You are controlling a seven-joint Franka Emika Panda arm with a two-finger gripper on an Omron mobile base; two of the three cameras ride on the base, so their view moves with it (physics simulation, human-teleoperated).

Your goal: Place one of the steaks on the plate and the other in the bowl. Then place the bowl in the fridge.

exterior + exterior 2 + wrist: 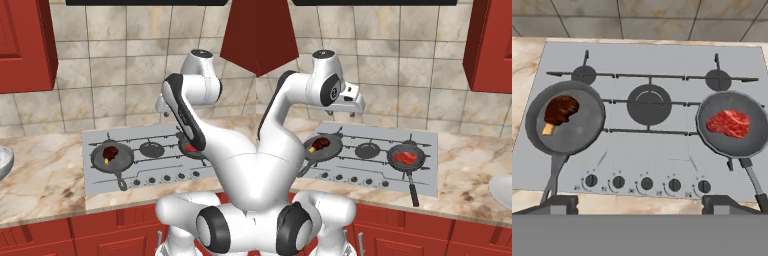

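Above the stove [647, 150] the claw [640, 204] hangs spread wide — a steak [728, 123] in each skillet [734, 125].

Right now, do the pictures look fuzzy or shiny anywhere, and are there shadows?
Hand view: soft but readable, the red steak in the right skillet is clear, with no glare on the stove. Left base view: even light, a faint shadow beside the left skillet. Right base view: the tiles look flat, and the plate is cut off by the picture's edge.

even, bright rendered light; soft faint shadows, no glare, slightly low-resolution softness throughout.
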